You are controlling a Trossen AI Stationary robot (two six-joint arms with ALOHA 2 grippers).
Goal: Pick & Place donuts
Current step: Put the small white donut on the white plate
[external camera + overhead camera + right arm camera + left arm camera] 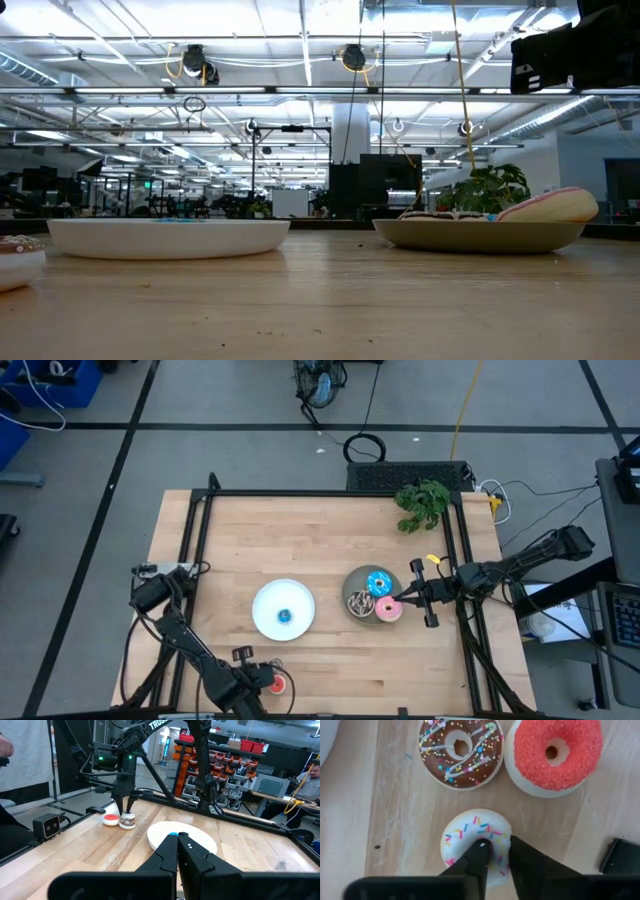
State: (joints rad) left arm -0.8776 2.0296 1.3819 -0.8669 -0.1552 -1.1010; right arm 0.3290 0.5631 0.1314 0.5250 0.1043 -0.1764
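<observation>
My left gripper (496,845) points down near the table's near edge (252,682), shut on the tiny white sprinkled donut (470,832). The tiny brown donut (461,751) and the tiny red donut (555,752) lie on the wood just to the right of it. A tiny blue donut (285,616) lies on the round white plate (265,600). The blue sprinkled donut (378,582), pink donut (389,611) and brown drizzled donut (359,604) sit in the grey-green plate (352,582); the pink one leans tilted on its rim (548,205). My right gripper (399,600) hovers over that plate, shut and empty (178,840). My left gripper pinches the ring of the white donut (499,851) from above, pointing down. One finger (479,851) stands at the donut's hole and the other (522,857) at its outer edge. The donut appears to lie flat on the table.
A black frame rail borders the table on the left, far and right sides (330,493). A small green plant (422,502) stands at the far right corner. Bare wood lies between the two plates and toward the far edge. A person sits in the room beyond (314,772).
</observation>
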